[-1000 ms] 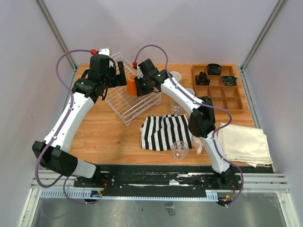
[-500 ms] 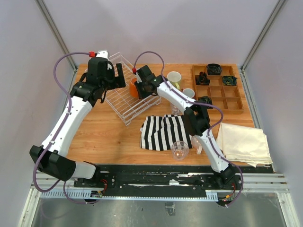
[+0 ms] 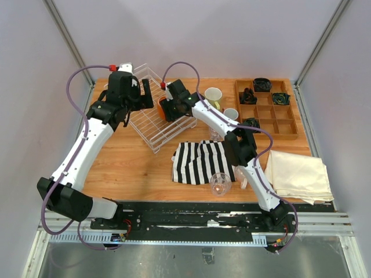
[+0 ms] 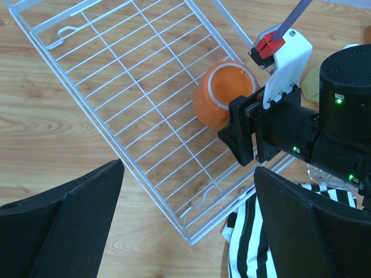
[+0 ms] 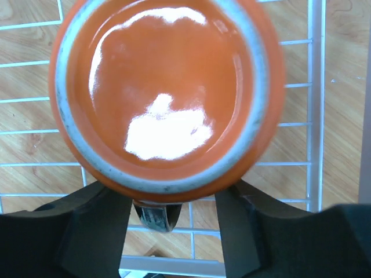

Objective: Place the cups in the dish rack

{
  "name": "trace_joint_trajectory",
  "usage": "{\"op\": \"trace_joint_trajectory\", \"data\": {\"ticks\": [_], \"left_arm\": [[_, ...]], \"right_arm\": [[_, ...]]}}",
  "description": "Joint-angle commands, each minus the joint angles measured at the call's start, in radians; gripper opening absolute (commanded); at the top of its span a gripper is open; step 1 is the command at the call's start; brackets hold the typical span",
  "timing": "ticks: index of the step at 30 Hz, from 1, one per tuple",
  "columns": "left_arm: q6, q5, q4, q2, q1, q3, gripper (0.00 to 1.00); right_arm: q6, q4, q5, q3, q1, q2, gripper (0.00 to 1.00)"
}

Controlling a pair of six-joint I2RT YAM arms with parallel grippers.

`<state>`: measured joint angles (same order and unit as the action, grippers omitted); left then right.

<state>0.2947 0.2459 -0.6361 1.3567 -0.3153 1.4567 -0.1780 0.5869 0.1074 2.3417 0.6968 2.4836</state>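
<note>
The orange mug (image 3: 162,105) (image 4: 223,95) (image 5: 168,87) rests bottom-up on the grid of the white wire dish rack (image 3: 152,128) (image 4: 116,87) (image 5: 316,116). My right gripper (image 3: 168,109) (image 5: 174,231) is open at the mug's side, a finger on each side of the handle without touching it. My left gripper (image 3: 142,97) (image 4: 188,226) hangs open above the rack's left side with nothing in it. A yellow-green mug (image 3: 213,96) and a pale pink mug (image 3: 231,114) stand right of the rack. One clear tumbler (image 3: 219,183) stands near the front edge. Another tumbler (image 3: 215,134) is partly hidden by the right arm.
A black-and-white striped cloth (image 3: 203,161) (image 4: 255,255) lies just in front of the rack. A wooden compartment tray (image 3: 272,119) sits at the back right. A cream cloth (image 3: 298,174) lies at the front right. Both arms crowd the rack.
The right arm has brought the orange mug left and down into the rack, and its jaws have opened off the mug. The left gripper has stayed open by the rack.
</note>
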Motion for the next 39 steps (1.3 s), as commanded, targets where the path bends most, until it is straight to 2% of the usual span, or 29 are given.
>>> {"op": "trace_joint_trajectory", "data": {"ticks": [1, 3, 7, 12, 17, 24, 30, 39], "left_arm": [[0.004, -0.003, 0.028, 0.018, 0.009, -0.015, 1.00], [0.002, -0.011, 0.036, 0.026, 0.009, -0.029, 1.00], [0.016, -0.029, 0.072, 0.034, 0.009, -0.079, 0.97], [0.061, -0.094, 0.100, 0.064, 0.009, -0.102, 0.85], [0.109, -0.177, 0.084, 0.151, 0.001, -0.031, 0.78], [0.129, -0.150, 0.056, 0.253, -0.082, 0.078, 0.75], [0.149, -0.121, -0.022, 0.383, -0.149, 0.195, 0.76], [0.175, -0.123, -0.147, 0.548, -0.159, 0.359, 0.69]], "right_arm": [[0.023, -0.031, 0.021, -0.022, 0.013, -0.052, 0.59], [0.022, -0.038, 0.016, -0.036, 0.013, -0.077, 0.61], [0.005, -0.097, -0.001, -0.166, 0.012, -0.192, 0.63], [-0.020, -0.185, -0.040, -0.367, 0.009, -0.398, 0.64], [-0.032, -0.226, -0.063, -0.497, -0.001, -0.565, 0.66], [-0.028, -0.212, -0.078, -0.572, -0.023, -0.677, 0.67], [-0.025, -0.204, -0.102, -0.728, -0.074, -0.874, 0.67], [-0.049, -0.227, -0.106, -0.912, -0.157, -1.070, 0.68]]}}
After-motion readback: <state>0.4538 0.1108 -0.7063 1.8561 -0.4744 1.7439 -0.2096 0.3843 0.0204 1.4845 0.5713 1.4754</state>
